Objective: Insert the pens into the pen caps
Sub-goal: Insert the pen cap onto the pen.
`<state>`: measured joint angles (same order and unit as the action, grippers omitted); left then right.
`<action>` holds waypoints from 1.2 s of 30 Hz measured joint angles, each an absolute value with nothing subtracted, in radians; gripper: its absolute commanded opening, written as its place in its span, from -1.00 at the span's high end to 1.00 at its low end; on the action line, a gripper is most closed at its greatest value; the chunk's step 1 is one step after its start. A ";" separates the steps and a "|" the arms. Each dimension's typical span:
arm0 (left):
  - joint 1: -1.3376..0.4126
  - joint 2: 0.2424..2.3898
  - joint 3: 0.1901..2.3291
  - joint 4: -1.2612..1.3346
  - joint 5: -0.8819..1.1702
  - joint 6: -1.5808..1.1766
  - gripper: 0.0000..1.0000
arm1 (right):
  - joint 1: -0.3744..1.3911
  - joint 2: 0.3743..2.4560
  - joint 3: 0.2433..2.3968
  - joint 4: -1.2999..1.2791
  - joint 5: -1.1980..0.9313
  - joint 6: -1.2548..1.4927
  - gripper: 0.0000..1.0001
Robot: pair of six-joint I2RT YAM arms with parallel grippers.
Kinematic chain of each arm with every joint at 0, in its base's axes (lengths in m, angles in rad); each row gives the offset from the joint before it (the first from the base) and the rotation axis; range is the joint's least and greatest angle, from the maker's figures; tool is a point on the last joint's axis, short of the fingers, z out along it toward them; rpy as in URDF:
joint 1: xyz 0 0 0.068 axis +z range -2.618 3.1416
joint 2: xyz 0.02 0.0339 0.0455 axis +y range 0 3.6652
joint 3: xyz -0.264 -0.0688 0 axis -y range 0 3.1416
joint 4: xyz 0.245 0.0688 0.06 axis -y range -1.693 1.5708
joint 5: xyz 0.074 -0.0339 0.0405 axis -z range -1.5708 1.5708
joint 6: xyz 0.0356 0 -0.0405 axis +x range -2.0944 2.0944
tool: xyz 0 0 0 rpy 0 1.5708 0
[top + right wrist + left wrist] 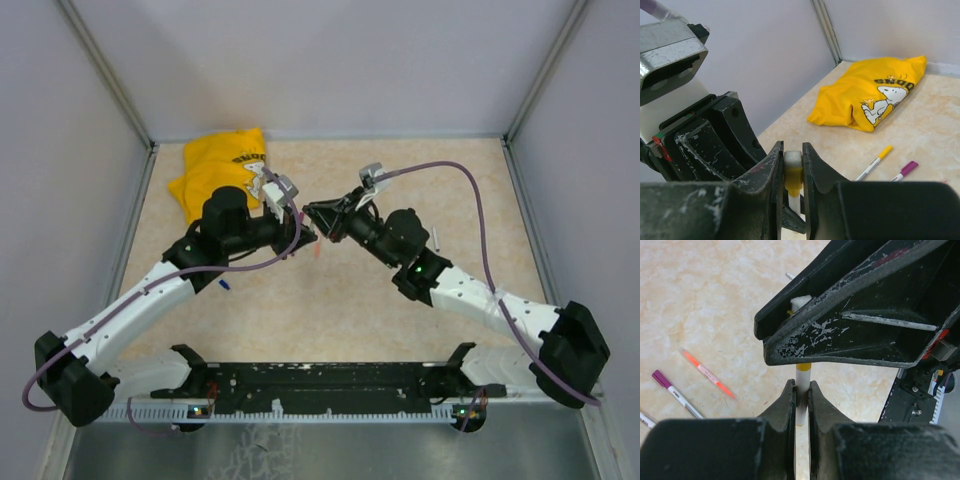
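My left pincer (pixel 801 386) is clamped tight on a white pen (pixel 801 416), the barrel standing up between the fingers. My right pincer (pixel 792 150) is closed around a yellow cap (pixel 793 172) held directly over that pen. The two tips sit nose to nose above the middle of the table (pixel 400 180). The pen's end reaches the cap's mouth; how far in it goes, I cannot tell.

Further out, an orange pen (pixel 707 374) and a purple-capped pen (pixel 675 392) lie on the table to the left. Beside them is a yellow-capped pen (pixel 872 162). In the far left corner sits a crumpled yellow cloth (pixel 875 95) with a cartoon dog on it.
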<state>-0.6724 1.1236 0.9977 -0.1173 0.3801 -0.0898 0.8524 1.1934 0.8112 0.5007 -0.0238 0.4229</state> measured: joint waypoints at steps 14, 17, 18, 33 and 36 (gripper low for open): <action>-0.672 1.123 0.998 -0.155 0.374 -0.080 1.00 | 0.871 1.191 0.857 0.402 0.004 0.440 1.00; -0.672 1.114 0.998 -0.099 0.384 -0.074 1.00 | 0.874 1.170 0.910 0.337 0.028 0.430 1.00; -0.672 1.108 0.998 -0.083 0.390 -0.072 1.00 | 0.878 1.162 0.926 0.318 0.036 0.428 1.00; -0.672 1.063 0.998 0.099 0.476 -0.010 1.00 | 0.924 1.094 1.116 0.075 0.140 0.374 0.89; -0.672 1.056 0.998 0.123 0.484 -0.002 1.00 | 0.930 1.083 1.130 0.067 0.146 0.366 0.79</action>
